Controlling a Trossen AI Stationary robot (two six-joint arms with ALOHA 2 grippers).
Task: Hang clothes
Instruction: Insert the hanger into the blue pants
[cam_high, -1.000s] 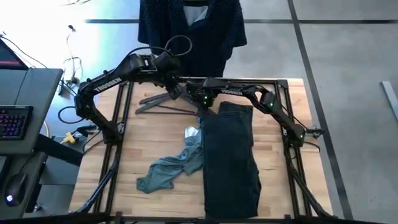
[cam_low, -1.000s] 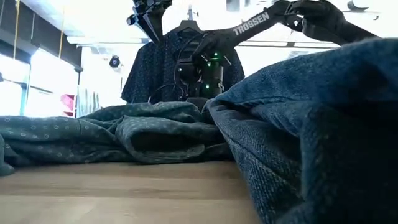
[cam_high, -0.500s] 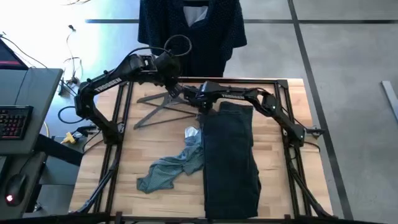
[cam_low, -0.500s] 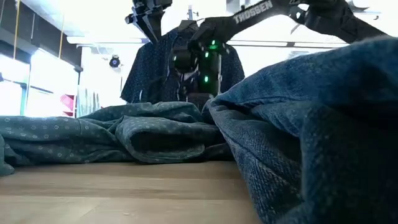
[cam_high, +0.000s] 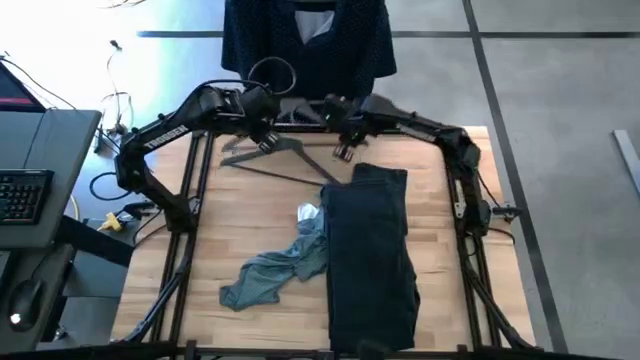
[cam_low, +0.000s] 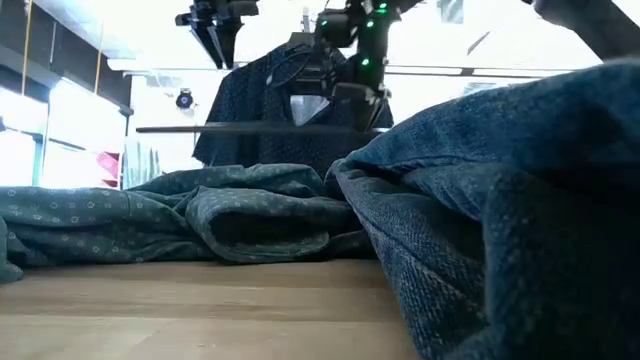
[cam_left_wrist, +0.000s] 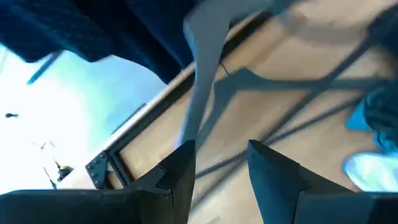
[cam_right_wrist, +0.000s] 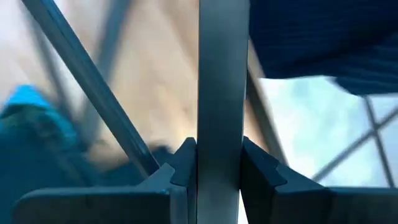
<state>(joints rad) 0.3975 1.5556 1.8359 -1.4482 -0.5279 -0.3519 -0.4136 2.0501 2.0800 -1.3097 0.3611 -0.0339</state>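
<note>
The right end effector (cam_high: 343, 150) is clamped on the hanger (cam_high: 275, 160), raised above the desk (cam_high: 230, 230). The left end effector (cam_high: 268, 132), fingers parted, flanks the end of one of the hanger's arms. Trousers (cam_high: 372, 250) and teal shirt (cam_high: 270, 272) lie below; navy shirt (cam_high: 310, 50) hangs beyond.

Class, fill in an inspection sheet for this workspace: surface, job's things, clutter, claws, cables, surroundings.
Surface: wooden table, much of it covered by garments.
Job's things: black trousers flat on the right half; teal shirt crumpled beside them; navy dotted shirt hanging beyond the far edge.
Clutter: nothing seen.
Claws: right claw shut on the grey hanger, held above the table; left claw open beside the hanger.
Cables: a loop on the left arm; loose leads on the floor.
Surroundings: desk with keyboard left of the table.
</note>
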